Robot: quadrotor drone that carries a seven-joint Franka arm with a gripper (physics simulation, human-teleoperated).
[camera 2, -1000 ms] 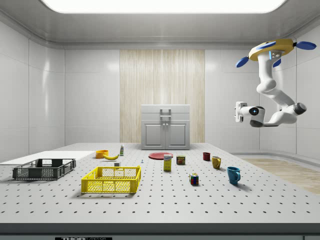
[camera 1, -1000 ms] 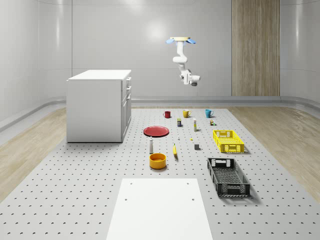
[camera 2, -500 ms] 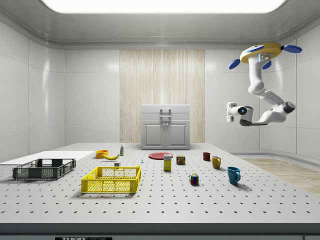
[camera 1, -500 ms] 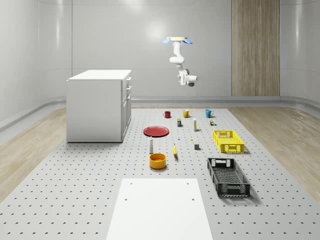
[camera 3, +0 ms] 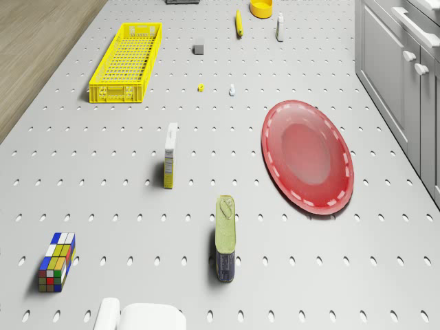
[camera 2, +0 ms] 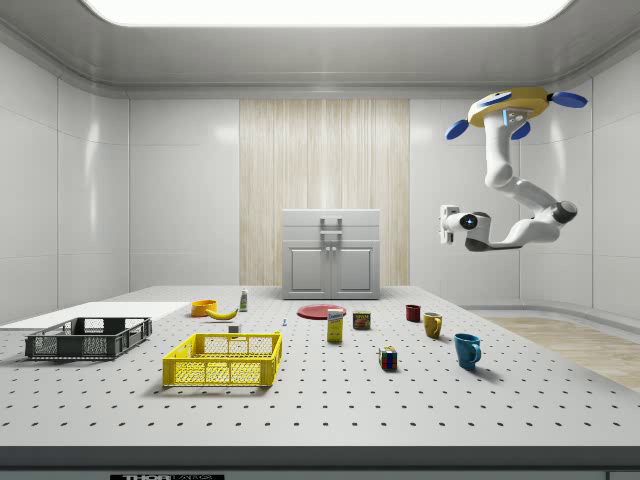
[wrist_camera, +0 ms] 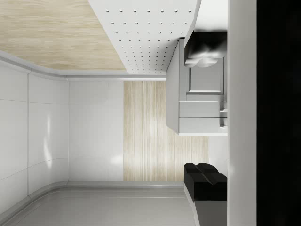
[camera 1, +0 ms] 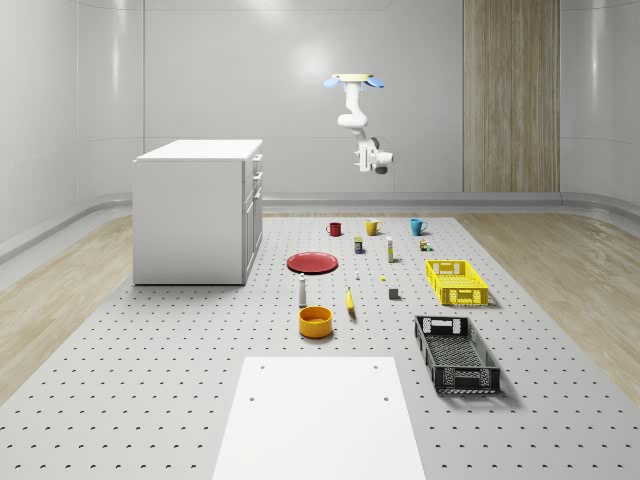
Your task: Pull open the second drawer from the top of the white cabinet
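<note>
You had the drone (camera 2: 510, 104) hovering high above the mugs, gripper (camera 2: 447, 222) aimed at the white cabinet (camera 2: 331, 254) well beyond it for the approach; I couldn't tell the jaw opening.

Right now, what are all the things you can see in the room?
cabinet: 1, white, mat's far left in the whole-scene view
plate: 1, red, beside cabinet
mugs: 3, red, yellow, blue, far row
bowl: 1, orange, near middle
banana: 1, yellow, beside bowl
crates: 2, yellow and black, right
cube: 1, multicoloured, near can
can: 1, by plate
drone: 1, yellow-blue, hovering high
gripper: 1, white, facing cabinet
</note>
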